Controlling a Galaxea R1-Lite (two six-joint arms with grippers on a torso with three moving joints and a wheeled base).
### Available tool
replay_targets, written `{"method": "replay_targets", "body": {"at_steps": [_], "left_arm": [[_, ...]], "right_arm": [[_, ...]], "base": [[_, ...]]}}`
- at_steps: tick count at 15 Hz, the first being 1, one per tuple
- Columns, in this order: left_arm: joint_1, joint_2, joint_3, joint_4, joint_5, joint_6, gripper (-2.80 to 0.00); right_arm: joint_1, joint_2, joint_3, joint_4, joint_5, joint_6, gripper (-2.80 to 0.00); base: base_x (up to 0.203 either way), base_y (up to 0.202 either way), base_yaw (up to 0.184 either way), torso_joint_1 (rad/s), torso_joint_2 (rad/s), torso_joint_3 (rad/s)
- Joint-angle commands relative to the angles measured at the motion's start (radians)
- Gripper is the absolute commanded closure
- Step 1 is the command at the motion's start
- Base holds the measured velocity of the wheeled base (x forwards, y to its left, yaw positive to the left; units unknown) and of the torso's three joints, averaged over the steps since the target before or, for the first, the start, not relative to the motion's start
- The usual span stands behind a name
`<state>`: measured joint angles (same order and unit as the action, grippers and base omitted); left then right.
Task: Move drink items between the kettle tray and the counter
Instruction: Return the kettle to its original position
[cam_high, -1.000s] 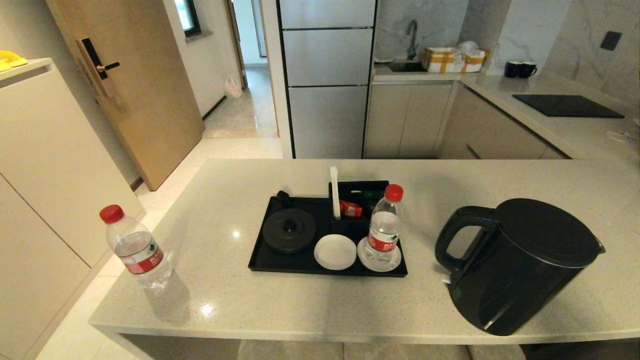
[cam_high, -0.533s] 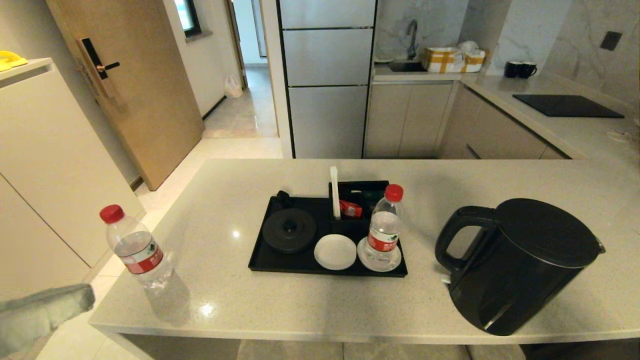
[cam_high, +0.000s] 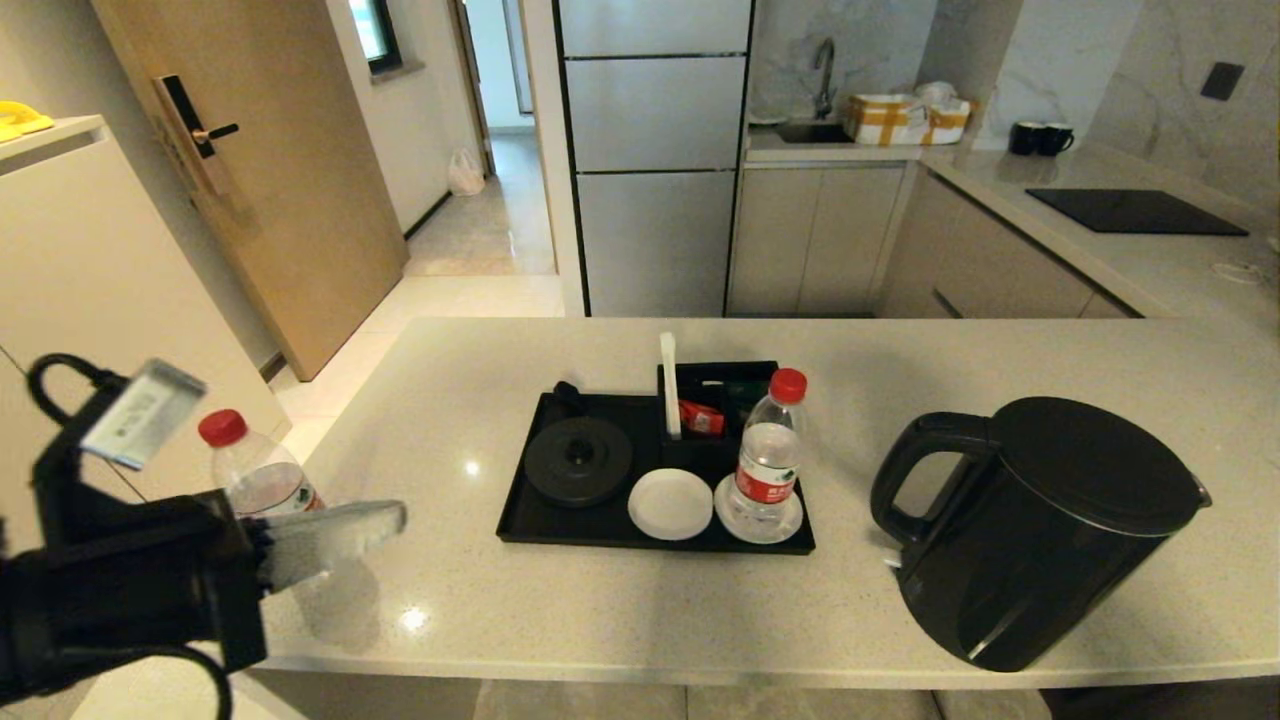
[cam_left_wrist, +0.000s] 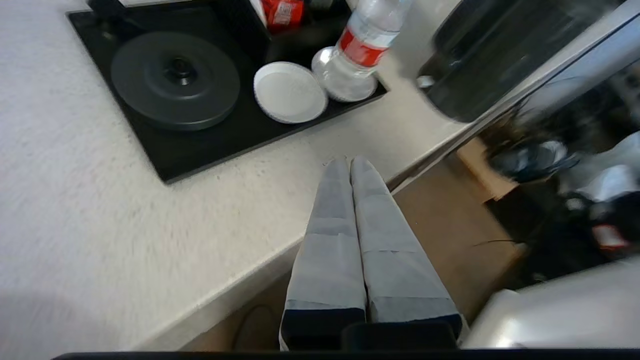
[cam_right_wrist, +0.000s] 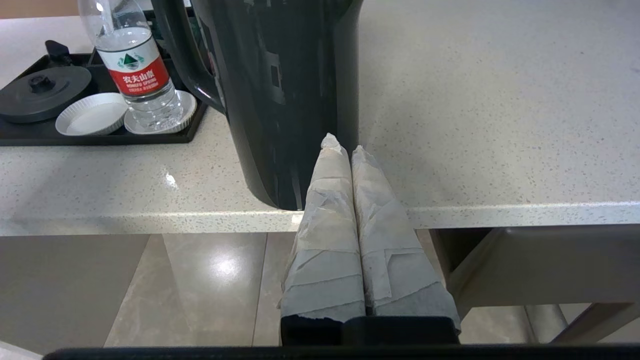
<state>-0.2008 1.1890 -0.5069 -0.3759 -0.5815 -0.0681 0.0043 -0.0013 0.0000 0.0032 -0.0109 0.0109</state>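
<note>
L gripper (cam_high: 385, 520), jaws closed and empty, sits lower left of head view, just in front of the surface (cam_high: 600, 610) bottle (cam_high: 262, 478); likely staged for pickup. 2nd bottle (cam_high: 768, 455) on tray (cam_high: 560, 530) coaster. Kettle (cam_high: 1040, 520) on surface, lower right. R gripper (cam_right_wrist: 340, 145) parked below the edge, jaws closed.

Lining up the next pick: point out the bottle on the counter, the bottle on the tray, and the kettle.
counter bottle (cam_high: 222, 427), head view, red cap.
tray bottle (cam_high: 766, 460), head view, label area.
kettle (cam_high: 1040, 540), head view, body side.
</note>
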Motion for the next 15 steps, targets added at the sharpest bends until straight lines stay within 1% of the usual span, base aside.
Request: {"method": "replay_targets", "body": {"at_steps": [1, 2, 3, 4, 6, 7, 8, 9, 11, 13, 15], "left_arm": [[-0.141, 0.206, 0.0, -0.109, 0.182, 0.001, 0.0], [-0.191, 0.252, -0.01, -0.17, 0.255, 0.001, 0.0], [-0.238, 0.284, -0.024, -0.202, 0.292, 0.001, 0.0], [-0.286, 0.304, -0.039, -0.21, 0.327, 0.001, -2.8], [-0.37, 0.34, -0.081, -0.218, 0.421, -0.011, -2.8], [-0.406, 0.357, -0.096, -0.221, 0.456, -0.023, -2.8], [-0.438, 0.366, -0.104, -0.23, 0.475, -0.029, -2.8], [-0.469, 0.374, -0.106, -0.255, 0.484, -0.033, -2.8], [-0.505, 0.407, -0.098, -0.334, 0.485, -0.035, -2.8], [-0.547, 0.483, -0.093, -0.445, 0.494, -0.026, -2.8], [-0.592, 0.555, -0.104, -0.563, 0.538, -0.023, -2.8]], "right_arm": [[0.0, 0.0, 0.0, 0.0, 0.0, 0.0, 0.0], [0.0, 0.0, 0.0, 0.0, 0.0, 0.0, 0.0], [0.0, 0.0, 0.0, 0.0, 0.0, 0.0, 0.0], [0.0, 0.0, 0.0, 0.0, 0.0, 0.0, 0.0], [0.0, 0.0, 0.0, 0.0, 0.0, 0.0, 0.0], [0.0, 0.0, 0.0, 0.0, 0.0, 0.0, 0.0], [0.0, 0.0, 0.0, 0.0, 0.0, 0.0, 0.0], [0.0, 0.0, -0.002, 0.0, 0.0, 0.0, 0.0], [0.0, 0.0, 0.0, 0.0, 0.0, 0.0, 0.0], [0.0, 0.0, -0.001, 0.0, 0.0, 0.0, 0.0], [0.0, 0.0, 0.0, 0.0, 0.0, 0.0, 0.0]], "base": [[0.0, 0.0, 0.0, 0.0, 0.0, 0.0], [0.0, 0.0, 0.0, 0.0, 0.0, 0.0], [0.0, 0.0, 0.0, 0.0, 0.0, 0.0], [0.0, 0.0, 0.0, 0.0, 0.0, 0.0], [0.0, 0.0, 0.0, 0.0, 0.0, 0.0], [0.0, 0.0, 0.0, 0.0, 0.0, 0.0], [0.0, 0.0, 0.0, 0.0, 0.0, 0.0], [0.0, 0.0, 0.0, 0.0, 0.0, 0.0], [0.0, 0.0, 0.0, 0.0, 0.0, 0.0], [0.0, 0.0, 0.0, 0.0, 0.0, 0.0], [0.0, 0.0, 0.0, 0.0, 0.0, 0.0]]}}
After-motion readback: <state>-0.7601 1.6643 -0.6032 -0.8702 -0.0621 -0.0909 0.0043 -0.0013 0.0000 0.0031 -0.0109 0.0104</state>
